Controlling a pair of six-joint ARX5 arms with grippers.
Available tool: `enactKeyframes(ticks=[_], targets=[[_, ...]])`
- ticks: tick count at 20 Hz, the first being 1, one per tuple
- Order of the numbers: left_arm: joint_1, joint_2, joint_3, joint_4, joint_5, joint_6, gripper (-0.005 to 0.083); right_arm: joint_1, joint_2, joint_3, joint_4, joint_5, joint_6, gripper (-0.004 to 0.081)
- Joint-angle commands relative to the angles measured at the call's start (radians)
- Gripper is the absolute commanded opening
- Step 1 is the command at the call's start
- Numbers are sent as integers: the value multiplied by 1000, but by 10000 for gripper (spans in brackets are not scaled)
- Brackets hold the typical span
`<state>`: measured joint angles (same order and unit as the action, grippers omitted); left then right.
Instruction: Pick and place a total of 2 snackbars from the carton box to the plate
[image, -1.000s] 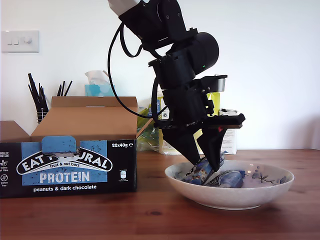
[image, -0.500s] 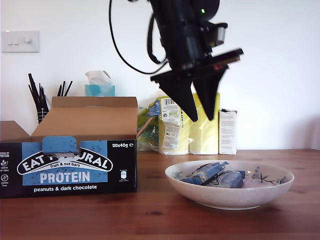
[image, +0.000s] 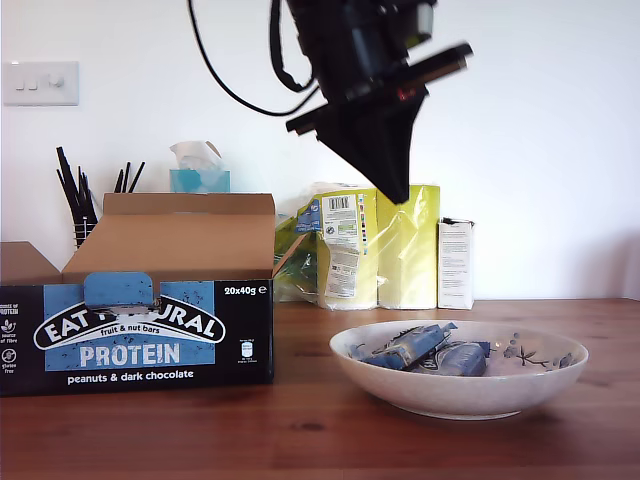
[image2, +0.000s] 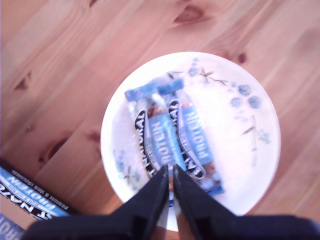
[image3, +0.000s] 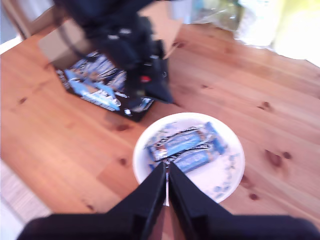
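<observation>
- Two snackbars (image2: 170, 135) lie side by side in the plate (image2: 250, 165), touching – light, slick foil wrappers, a firm core by my guess
- Best taken across the narrow middle
- My first gripper (image2: 170, 180) and my second gripper (image3: 166, 175) – both nearly closed, empty, above the plate
- Carton box (image: 150, 330) stands at the exterior view's left

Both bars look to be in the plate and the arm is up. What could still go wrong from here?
1. One snackbar lies tilted across the other snackbar in the plate; a knock might shift it.
2. My first gripper and my second gripper both look down on that plate, so the arms could clash.
3. The carton box has a raised flap that could catch a low swing.
</observation>
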<state>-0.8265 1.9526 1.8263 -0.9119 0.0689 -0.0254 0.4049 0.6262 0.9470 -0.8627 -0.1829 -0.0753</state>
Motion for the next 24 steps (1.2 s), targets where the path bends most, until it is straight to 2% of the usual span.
enactKeyframes(ticks=[1, 3, 6, 11, 13, 16, 19, 22, 24], targets=[[31, -69, -68, 46, 30, 9, -24, -32, -1, 3, 12, -3, 7, -13], [71, -158, -172, 98, 65, 27, -24, -74, -1, 3, 9, -51, 8, -13], [143, -316, -373, 189, 115, 45, -24, -101, -1, 3, -4, -98, 11, -13], [256, -640, -763, 462, 154, 58, -24, -107, -1, 2, 47, -97, 24, -13], [293, -771, -884, 528, 159, 61, -24, -107, -1, -6, 50, -100, 22, -13], [345, -929, -1012, 570, 158, 60, -24, -107, -13, -56, 108, -106, 22, -13], [404, -1043, -1106, 602, 151, 51, -24, -107, -26, -143, 222, -107, 27, -13], [457, -1110, -1172, 600, 160, 52, -24, -107, -32, -233, 257, -126, 23, -13], [471, -1153, -1211, 577, 164, 38, -24, -107, -50, -283, 256, -169, 29, -13]])
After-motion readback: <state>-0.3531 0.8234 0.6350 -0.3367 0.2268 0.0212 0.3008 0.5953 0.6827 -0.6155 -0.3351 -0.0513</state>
